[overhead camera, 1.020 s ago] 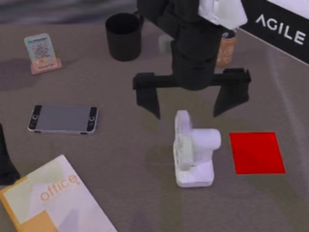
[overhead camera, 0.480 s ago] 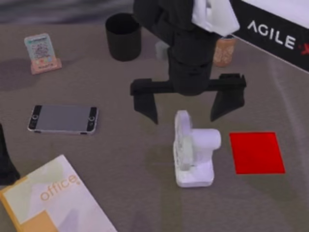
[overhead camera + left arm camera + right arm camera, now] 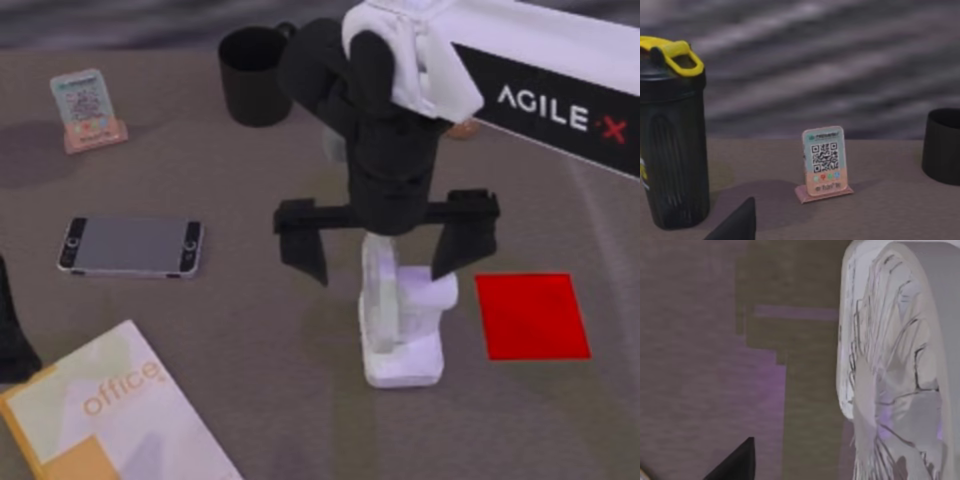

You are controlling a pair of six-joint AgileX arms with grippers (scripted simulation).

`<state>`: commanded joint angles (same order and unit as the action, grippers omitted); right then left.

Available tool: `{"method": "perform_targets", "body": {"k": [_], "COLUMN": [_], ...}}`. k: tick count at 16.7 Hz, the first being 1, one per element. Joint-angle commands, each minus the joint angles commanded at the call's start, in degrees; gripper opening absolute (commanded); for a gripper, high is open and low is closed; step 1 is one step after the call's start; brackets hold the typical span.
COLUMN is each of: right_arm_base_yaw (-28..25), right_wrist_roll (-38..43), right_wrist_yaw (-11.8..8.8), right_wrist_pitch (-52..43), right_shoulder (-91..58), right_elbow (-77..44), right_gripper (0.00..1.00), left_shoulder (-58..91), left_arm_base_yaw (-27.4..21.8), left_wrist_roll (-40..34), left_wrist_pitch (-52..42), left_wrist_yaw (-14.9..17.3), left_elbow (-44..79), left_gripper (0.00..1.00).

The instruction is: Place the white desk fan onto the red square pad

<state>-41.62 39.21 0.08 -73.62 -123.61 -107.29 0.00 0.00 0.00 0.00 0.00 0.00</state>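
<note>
The right arm [image 3: 540, 95] reaches in from the upper right of the top view, its right gripper [image 3: 385, 262] spread wide open over the white desk fan [image 3: 400, 320], fingers either side of the grille without touching. The fan stands upright at centre frame, just left of the red square pad [image 3: 531, 316]. The left gripper [image 3: 735, 225] sits parked at the far left edge; its fingers' state cannot be told.

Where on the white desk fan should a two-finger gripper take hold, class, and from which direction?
Probably from above, as the open right gripper is placed. The white desk fan stands upright on its square base, the flat grille on the left and the motor housing toward the red square pad. One finger outside the grille and one behind the housing should clamp it.
</note>
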Motion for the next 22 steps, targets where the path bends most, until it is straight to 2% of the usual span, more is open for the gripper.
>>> {"method": "perform_targets", "body": {"k": [2,15,22], "right_arm_base_yaw": [0.00,0.00,0.00], "right_wrist_roll": [0.00,0.00,0.00], "right_wrist_yaw": [0.00,0.00,0.00], "right_wrist_pitch": [0.00,0.00,0.00], "right_shoulder": [0.00,0.00,0.00], "right_elbow": [0.00,0.00,0.00], "right_gripper": [1.00,0.02,0.00], "left_shoulder": [0.00,0.00,0.00], "left_arm_base_yaw": [0.00,0.00,0.00], "left_wrist_roll": [0.00,0.00,0.00], "left_wrist_pitch": [0.00,0.00,0.00], "left_wrist_yaw": [0.00,0.00,0.00], "left_elbow": [0.00,0.00,0.00], "left_gripper": [1.00,1.00,1.00]}}
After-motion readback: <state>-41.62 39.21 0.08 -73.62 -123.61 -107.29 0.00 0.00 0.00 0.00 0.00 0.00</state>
